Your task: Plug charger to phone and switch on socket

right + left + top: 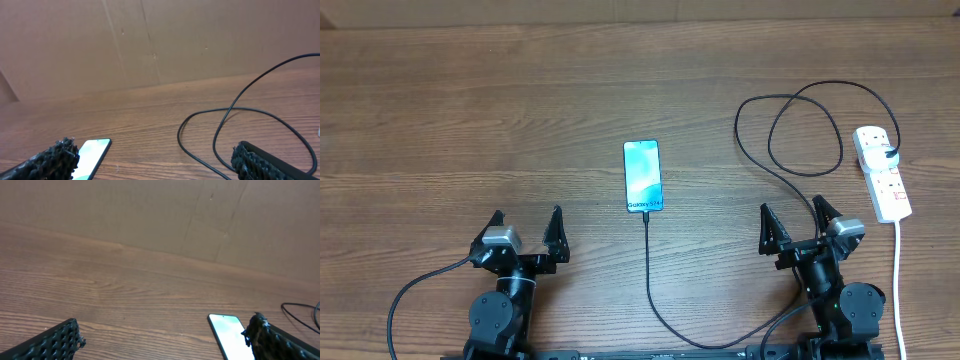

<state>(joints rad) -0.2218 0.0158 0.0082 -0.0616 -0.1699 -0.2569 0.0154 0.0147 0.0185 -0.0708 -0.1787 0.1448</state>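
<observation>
Phone (642, 177) lies flat at mid-table, screen up and lit, with its long axis running away from the robot and the "Galaxy S24" text at the near end. We see the charger (649, 280) meeting that near short edge at its middle. We cannot tell at this resolution whether the tip is fully seated. From the phone the cable runs straight toward the robot and bends right along the near edge of the table (470, 100). It then climbs past the right arm to two overlapping loops at far right. It ends at a black plug (890, 153) sitting in the socket (885, 190).

The socket lies by the right edge, well apart from the phone. Red switches show on it, but we cannot read their position. Its white cord (898, 290) trails toward the near edge.

Left gripper (527, 220) sits near-left of the phone, fingers spread wide, with nothing between them and clear of the phone. In its wrist view the phone's far end shows just inside the right finger (280, 342).

Right gripper (791, 208) sits between phone and socket, fingers likewise apart and empty. The cable passes close by it; we cannot tell whether they touch. In its wrist view the loops lie on the wood ahead.
</observation>
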